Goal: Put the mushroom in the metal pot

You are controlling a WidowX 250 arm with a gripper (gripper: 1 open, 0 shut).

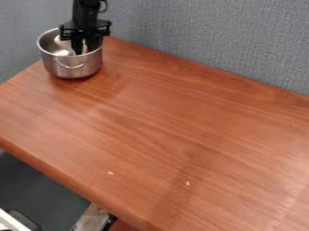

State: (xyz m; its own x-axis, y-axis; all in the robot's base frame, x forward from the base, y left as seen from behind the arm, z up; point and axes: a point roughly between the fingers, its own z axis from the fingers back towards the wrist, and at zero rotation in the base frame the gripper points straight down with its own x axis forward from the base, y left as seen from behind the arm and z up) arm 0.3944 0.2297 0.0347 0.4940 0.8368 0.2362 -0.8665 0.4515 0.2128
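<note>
The metal pot (pixel 70 58) stands at the far left corner of the wooden table, shiny, with straight sides. My dark gripper (pixel 83 37) hangs straight down over the pot's right half, its fingertips at the level of the opening. The fingers are dark and close together, and I cannot tell how wide they stand. The mushroom is partly visible: cream and a bit of red show in the pot by the fingertips. The inside of the pot is partly hidden behind the gripper.
The brown wooden table (pixel 169 126) stretches to the right and toward the front, with its front edge running diagonally at the lower left. A grey wall (pixel 218 36) rises right behind the pot.
</note>
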